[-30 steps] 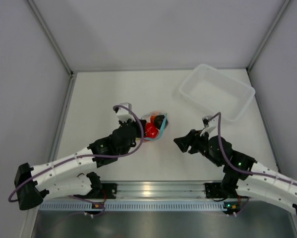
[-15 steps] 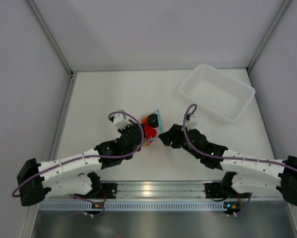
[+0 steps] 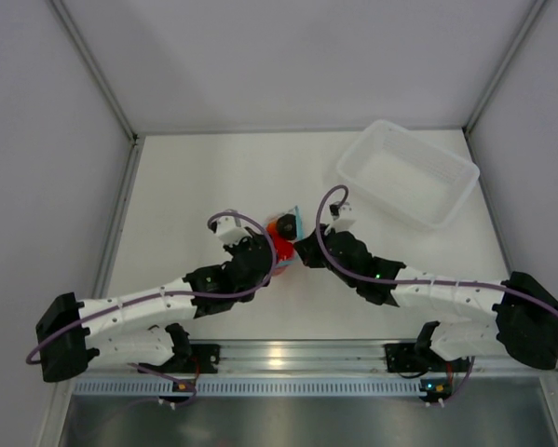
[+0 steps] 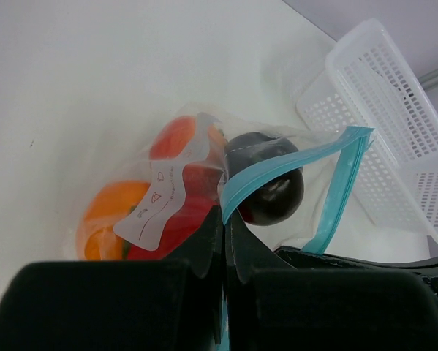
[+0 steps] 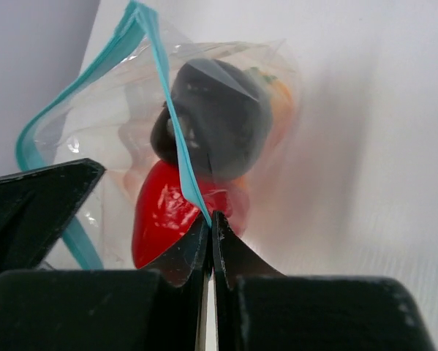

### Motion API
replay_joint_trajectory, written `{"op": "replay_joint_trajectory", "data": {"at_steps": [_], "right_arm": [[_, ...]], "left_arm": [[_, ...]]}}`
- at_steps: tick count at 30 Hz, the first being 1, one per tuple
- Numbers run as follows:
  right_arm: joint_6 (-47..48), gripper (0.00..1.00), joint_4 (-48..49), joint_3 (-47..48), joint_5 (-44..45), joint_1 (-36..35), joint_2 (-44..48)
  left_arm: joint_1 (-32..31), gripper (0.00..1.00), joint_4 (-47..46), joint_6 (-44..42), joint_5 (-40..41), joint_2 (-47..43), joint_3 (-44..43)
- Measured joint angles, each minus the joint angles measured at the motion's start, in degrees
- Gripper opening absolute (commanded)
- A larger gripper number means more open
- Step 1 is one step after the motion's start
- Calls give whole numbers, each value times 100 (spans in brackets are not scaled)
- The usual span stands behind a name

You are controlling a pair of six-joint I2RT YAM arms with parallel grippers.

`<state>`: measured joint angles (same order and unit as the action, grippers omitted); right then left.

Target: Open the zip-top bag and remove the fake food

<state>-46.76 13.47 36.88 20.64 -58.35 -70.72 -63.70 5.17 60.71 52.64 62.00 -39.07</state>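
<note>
The zip-top bag (image 3: 284,233) hangs between both arms at mid-table, its light-blue zip strip (image 4: 292,161) parted into two lips. My left gripper (image 4: 226,218) is shut on one lip from the left. My right gripper (image 5: 211,216) is shut on the other lip from the right. The fake food stays inside: a red pepper (image 5: 164,212), a dark round piece (image 5: 219,124) and an orange fruit (image 4: 105,216). In the top view the left gripper (image 3: 271,259) and right gripper (image 3: 302,250) nearly touch at the bag's mouth.
A white translucent perforated tray (image 3: 404,177) lies at the back right, close behind the right arm; it also shows in the left wrist view (image 4: 394,124). Grey walls close the table on three sides.
The right arm swung left to the bag and its open jaws closed on the zip strip. The left arm, still gripping, lowered the bag slightly.
</note>
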Motion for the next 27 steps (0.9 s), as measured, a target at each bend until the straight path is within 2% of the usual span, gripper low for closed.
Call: {"op": "replay_joint_trajectory", "data": {"at_steps": [8, 14, 18, 27], "right_arm": [[350, 0, -966, -26, 780, 70, 118], [409, 0, -1154, -280, 809, 289, 520], [599, 13, -1261, -289, 608, 398, 555], [861, 32, -1661, -195, 31, 459, 1051]], "left_arm": [[-20, 0, 11, -122, 457, -249, 205], [-101, 0, -4, -129, 396, -170, 236], [-214, 0, 7, -151, 474, 282, 59], [-385, 0, 26, -166, 522, 809, -321]]}}
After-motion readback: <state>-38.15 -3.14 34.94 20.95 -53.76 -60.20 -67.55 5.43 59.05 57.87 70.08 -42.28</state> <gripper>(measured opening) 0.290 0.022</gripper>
